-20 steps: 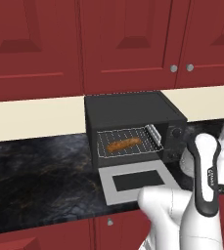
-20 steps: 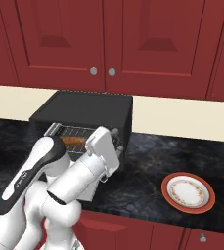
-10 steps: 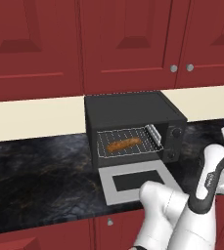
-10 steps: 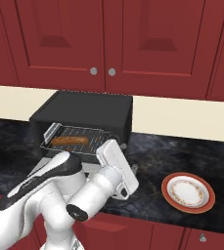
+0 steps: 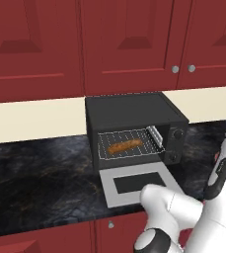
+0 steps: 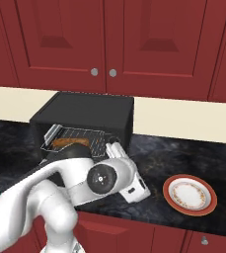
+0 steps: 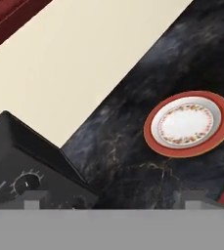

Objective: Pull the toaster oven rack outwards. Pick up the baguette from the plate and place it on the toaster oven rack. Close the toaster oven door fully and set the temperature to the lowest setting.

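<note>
Now that your arm has swung down right of the toaster oven (image 5: 134, 126), the pincer (image 7: 108, 197) gapes empty; the baguette (image 5: 125, 146) sits racked, so shut the toaster oven door (image 5: 136, 184).

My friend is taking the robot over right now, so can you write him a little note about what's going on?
Hand: open and empty, over the dark counter beside the toaster oven, looking toward the plate.
Baguette: lying on the toaster oven rack, which is pulled outwards.
Toaster oven door: hanging fully open, flat over the counter.
Plate: bare, to the oven's right.
Done: rack out, baguette placed.
Left: shut the door fully, then turn the temperature knob to its lowest setting. I cannot tell which of the two front knobs sets temperature.
</note>
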Motion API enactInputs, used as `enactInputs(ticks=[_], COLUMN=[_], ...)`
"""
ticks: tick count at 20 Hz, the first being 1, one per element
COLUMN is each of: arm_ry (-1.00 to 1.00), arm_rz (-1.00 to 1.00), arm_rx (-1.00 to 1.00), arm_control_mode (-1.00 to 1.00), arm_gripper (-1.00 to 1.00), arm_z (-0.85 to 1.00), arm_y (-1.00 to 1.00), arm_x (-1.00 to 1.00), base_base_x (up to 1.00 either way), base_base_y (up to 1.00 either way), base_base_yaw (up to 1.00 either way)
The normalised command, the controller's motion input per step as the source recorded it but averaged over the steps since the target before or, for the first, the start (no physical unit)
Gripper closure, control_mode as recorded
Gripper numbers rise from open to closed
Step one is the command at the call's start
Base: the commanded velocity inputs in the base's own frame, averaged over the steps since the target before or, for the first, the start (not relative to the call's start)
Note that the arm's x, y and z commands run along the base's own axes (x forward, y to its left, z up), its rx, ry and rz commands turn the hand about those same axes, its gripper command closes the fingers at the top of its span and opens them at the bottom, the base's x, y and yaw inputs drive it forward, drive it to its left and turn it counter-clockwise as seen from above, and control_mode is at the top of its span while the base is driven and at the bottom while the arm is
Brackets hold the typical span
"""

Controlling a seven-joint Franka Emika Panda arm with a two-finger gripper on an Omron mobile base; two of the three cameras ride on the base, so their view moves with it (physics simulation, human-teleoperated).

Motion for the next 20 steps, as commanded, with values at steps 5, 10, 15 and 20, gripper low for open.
enactInputs(ticks=[5,10,15,20], arm_ry=[0.55,0.50,0.25,0.12], arm_rz=[0.12,0.01,0.00,0.00], arm_rx=[0.24,0.14,0.03,0.00], arm_control_mode=[-1.00,-1.00,-1.00,-1.00], arm_gripper=[-1.00,-1.00,-1.00,-1.00], arm_z=[0.00,-0.06,-0.22,-0.22], arm_y=[0.01,0.19,0.44,0.46], arm_x=[0.01,0.00,0.00,0.00], base_base_x=[0.00,0.00,0.00,0.00], base_base_y=[0.00,0.00,0.00,0.00], base_base_yaw=[0.00,0.00,0.00,0.00])
